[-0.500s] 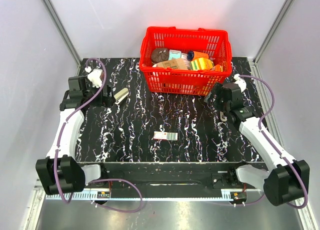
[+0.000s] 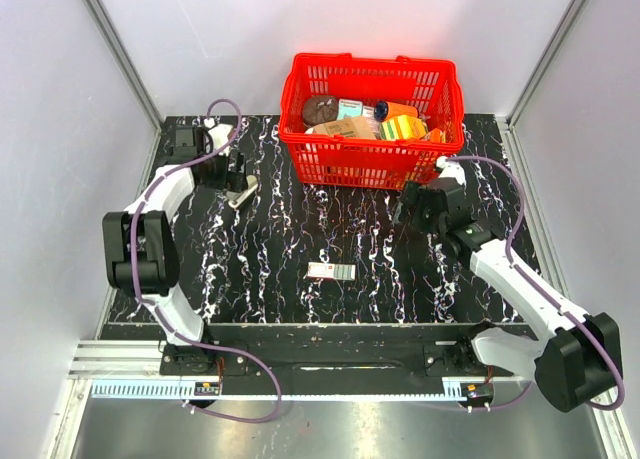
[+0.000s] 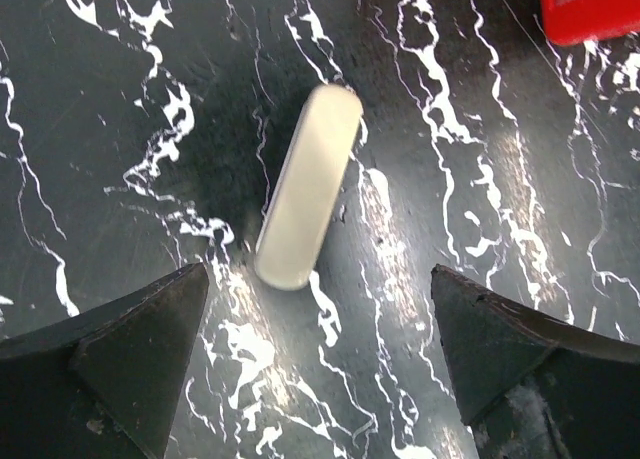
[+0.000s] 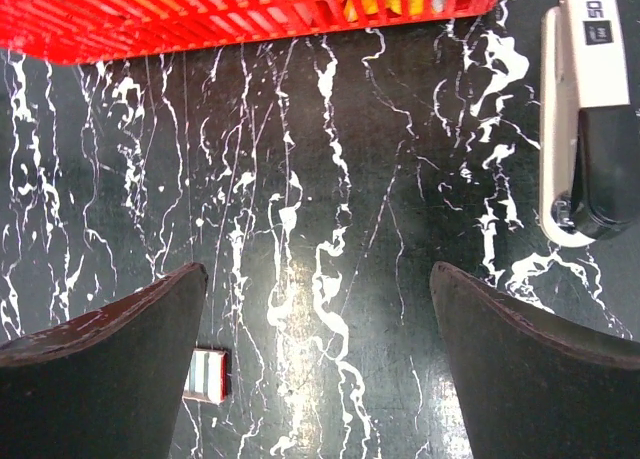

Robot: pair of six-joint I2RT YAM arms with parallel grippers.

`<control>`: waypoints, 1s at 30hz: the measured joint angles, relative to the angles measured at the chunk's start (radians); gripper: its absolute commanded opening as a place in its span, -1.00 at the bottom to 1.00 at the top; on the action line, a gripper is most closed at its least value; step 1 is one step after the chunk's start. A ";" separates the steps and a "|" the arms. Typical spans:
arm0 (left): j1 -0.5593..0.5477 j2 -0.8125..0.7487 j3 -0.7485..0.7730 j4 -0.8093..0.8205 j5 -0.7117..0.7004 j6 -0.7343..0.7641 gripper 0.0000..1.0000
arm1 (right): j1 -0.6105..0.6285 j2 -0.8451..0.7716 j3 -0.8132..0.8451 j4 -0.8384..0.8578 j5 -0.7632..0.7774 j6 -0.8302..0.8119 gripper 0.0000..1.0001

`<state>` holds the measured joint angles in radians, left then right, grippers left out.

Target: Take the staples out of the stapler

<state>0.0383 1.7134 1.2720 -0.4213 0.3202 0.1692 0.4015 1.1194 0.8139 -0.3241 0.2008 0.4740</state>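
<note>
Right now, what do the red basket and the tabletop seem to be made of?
The red basket looks like moulded plastic, slightly glossy: uniform colour and open lattice walls. The tabletop is black with white marble-like veining, smooth and shiny, with light glare on it; it could be stone or a printed laminate.

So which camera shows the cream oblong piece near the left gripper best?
Left wrist: the cream oblong piece lies whole and sharp, in front of the open left gripper. Top external shows only a small pale sliver beside that gripper. Right wrist does not show it.
</note>
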 measured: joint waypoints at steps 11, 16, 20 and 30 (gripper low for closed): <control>-0.016 0.158 0.097 0.032 -0.043 0.026 0.54 | 0.138 0.120 0.028 0.027 0.020 -0.056 0.74; -0.049 0.174 0.091 0.035 -0.058 0.048 0.13 | 0.249 0.182 0.082 0.027 0.079 -0.068 0.70; -0.086 0.175 0.082 0.048 -0.084 0.069 -0.13 | 0.311 0.197 0.114 0.020 0.128 -0.069 0.65; -0.097 0.180 0.055 0.114 -0.128 0.090 0.56 | 0.373 0.202 0.135 0.003 0.183 -0.059 0.65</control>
<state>-0.0582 1.8938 1.3273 -0.3069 0.1921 0.2588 0.7750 1.3216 0.9489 -0.3206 0.3843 0.4152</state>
